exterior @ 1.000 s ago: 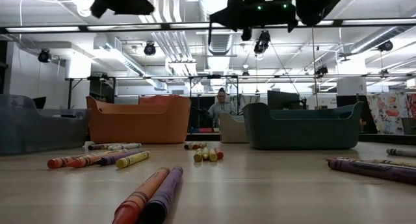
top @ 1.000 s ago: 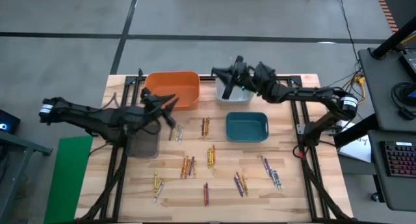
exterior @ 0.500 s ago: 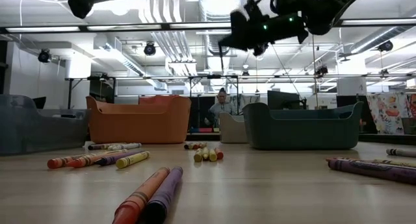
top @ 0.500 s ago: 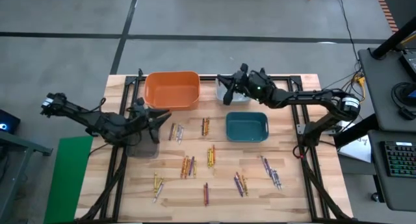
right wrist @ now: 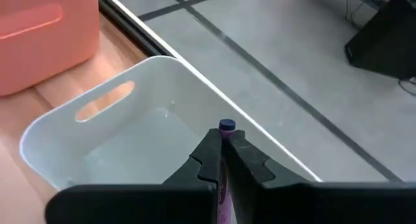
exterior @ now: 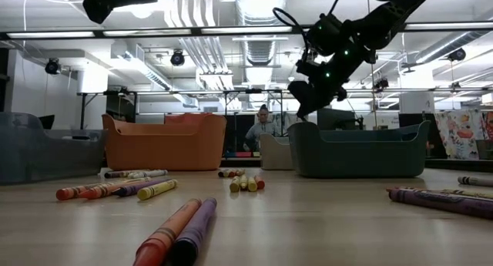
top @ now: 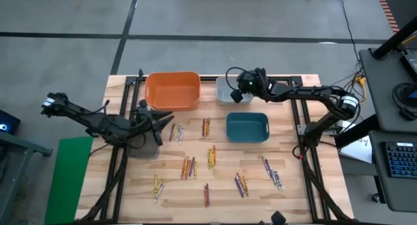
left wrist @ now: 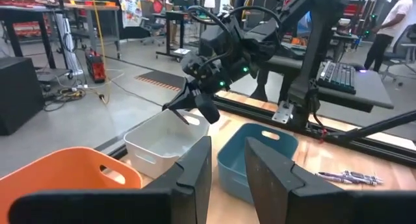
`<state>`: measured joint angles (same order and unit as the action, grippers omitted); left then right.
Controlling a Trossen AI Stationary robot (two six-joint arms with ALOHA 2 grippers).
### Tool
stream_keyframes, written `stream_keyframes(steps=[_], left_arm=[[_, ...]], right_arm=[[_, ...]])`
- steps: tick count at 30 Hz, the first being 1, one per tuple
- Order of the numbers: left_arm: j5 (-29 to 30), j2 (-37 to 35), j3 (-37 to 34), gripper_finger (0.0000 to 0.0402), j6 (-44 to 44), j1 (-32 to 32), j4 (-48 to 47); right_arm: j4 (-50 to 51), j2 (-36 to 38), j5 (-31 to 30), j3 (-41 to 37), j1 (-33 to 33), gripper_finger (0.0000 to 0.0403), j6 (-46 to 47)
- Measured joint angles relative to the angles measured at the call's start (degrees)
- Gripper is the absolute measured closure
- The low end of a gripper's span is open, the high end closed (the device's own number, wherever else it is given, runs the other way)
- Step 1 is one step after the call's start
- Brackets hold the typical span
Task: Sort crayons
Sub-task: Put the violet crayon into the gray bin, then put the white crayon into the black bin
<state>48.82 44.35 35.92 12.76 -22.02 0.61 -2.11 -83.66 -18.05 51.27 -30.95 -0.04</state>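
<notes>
you had the right gripper (right wrist: 221, 160) pinched tight on a purple crayon (right wrist: 225, 127) over the white bin (right wrist: 104, 130) at the table's far edge, ready to drop; left gripper (left wrist: 224, 160) waited half-open, empty, near the table's left edge.

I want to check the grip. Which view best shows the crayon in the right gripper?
The right wrist view: the purple crayon sits pinched in the right gripper, above the white bin. The high, low and left wrist views show the gripper over that bin, but the crayon cannot be made out.
</notes>
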Motion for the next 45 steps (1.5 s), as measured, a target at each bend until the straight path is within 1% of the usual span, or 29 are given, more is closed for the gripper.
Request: stream_keyframes(steps=[5, 14, 19, 23, 28, 33, 37, 41, 43, 45], left_arm=[[0.1, 1.0, 0.0, 0.0326, 2.5, 0.0, 0.3], [-0.1, 3.4, 0.0, 0.0326, 9.2, 0.0, 0.3], [-1.8, 6.4, 0.0, 0.0326, 16.6, 0.0, 0.3], [-3.9, 10.7, 0.0, 0.0326, 22.8, 0.0, 0.2], [-6.7, 15.3, 0.0, 0.0326, 30.7, 0.0, 0.0], [-8.1, 18.8, 0.0, 0.0326, 41.5, 0.1, -3.4], [-13.2, 21.0, 0.1, 0.0326, 48.4, 1.2, -5.8], [-15.4, 24.2, 2.9, 0.0326, 49.9, 2.8, -10.7], [-15.8, 26.0, 5.5, 0.0326, 49.4, 3.8, -15.3], [-17.3, 27.8, 8.8, 0.0326, 48.3, 5.6, -21.9]], right_arm=[[0.2, 0.0, 2.0, 0.0, -0.3, 0.0382, 0.8], [1.0, 0.3, 2.1, 0.0, -0.4, 0.0305, 2.5], [1.7, 2.7, 3.5, 0.4, 0.2, 0.0279, 3.0], [2.4, 5.1, 6.5, 0.7, 1.7, 0.0272, 4.3], [2.6, 8.8, 9.3, 0.7, 5.6, 0.0271, 5.0], [4.6, 12.2, 9.5, 0.7, 10.9, 0.0271, 5.0], [5.7, 13.9, 9.5, 0.7, 14.3, 0.0271, 5.0], [5.9, 14.2, 9.1, 0.7, 16.4, 0.0271, 5.0], [5.9, 13.9, 9.1, 0.7, 16.8, 0.0271, 5.0], [6.0, 13.6, 9.1, 0.7, 16.9, 0.0271, 5.0]])
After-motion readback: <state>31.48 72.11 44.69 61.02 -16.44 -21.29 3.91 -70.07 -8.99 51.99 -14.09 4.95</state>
